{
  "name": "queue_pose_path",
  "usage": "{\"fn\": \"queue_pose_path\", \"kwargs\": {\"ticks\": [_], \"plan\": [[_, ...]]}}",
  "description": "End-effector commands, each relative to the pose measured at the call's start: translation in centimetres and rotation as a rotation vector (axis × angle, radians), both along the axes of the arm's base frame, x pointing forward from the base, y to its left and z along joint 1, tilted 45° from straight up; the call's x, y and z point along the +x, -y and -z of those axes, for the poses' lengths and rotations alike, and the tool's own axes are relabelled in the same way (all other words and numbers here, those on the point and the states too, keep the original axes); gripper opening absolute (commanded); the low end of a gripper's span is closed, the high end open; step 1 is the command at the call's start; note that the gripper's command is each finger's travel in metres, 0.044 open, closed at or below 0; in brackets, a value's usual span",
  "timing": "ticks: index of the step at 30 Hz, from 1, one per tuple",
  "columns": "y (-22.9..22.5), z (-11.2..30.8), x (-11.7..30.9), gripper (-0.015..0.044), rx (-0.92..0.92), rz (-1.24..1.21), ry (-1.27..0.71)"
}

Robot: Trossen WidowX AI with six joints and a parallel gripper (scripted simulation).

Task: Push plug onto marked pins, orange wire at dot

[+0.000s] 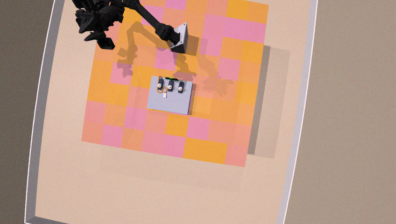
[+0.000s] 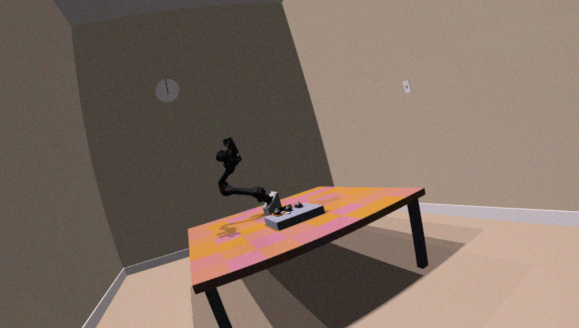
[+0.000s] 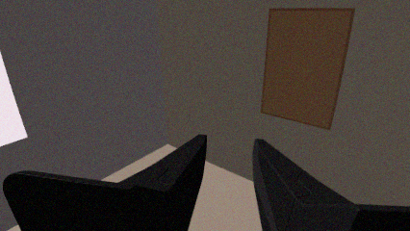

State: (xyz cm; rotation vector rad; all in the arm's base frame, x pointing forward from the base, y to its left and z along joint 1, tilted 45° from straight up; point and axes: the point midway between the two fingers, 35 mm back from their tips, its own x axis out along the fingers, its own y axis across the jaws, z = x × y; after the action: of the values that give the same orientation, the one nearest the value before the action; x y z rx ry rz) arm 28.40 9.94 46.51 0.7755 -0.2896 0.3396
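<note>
The grey-blue holder (image 1: 172, 105) (image 2: 302, 216) stands on the table with three dark servos with pale round tops along its arm-side edge. An orange lead (image 1: 159, 91) curls from the leftmost servo in the top view to the white plug (image 1: 164, 95) (image 2: 287, 212), which lies on the holder's top. A dark strip with green (image 1: 171, 79) runs along the arm-side edge. Single pins, the dot and the plug's holes are too small to tell. My gripper (image 3: 229, 144) is partly open and empty, raised high and well away from the holder. The wrist view shows no plug.
The arm's grey base bracket (image 1: 182, 30) stands behind the holder on the patchwork tabletop (image 1: 133, 141) (image 2: 251, 239). The wrist view shows walls, floor, a brown panel (image 3: 308, 67) and a bright white patch (image 3: 10, 111).
</note>
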Motion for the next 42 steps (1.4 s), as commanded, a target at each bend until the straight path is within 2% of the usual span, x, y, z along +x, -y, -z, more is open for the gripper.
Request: {"fn": "queue_pose_path", "kwargs": {"ticks": [1, 26, 31, 42], "plan": [[1.1, 2.0, 0.8, 0.0115, -0.117, 0.064, -0.024], [9.9, 13.8, 3.1, 0.0115, -0.759, 0.36, -0.233], [10.3, 14.9, 4.4, 0.0115, -0.758, 0.356, -0.319], [12.0, 20.7, 8.7, 0.0115, -0.774, 0.353, -0.705]]}}
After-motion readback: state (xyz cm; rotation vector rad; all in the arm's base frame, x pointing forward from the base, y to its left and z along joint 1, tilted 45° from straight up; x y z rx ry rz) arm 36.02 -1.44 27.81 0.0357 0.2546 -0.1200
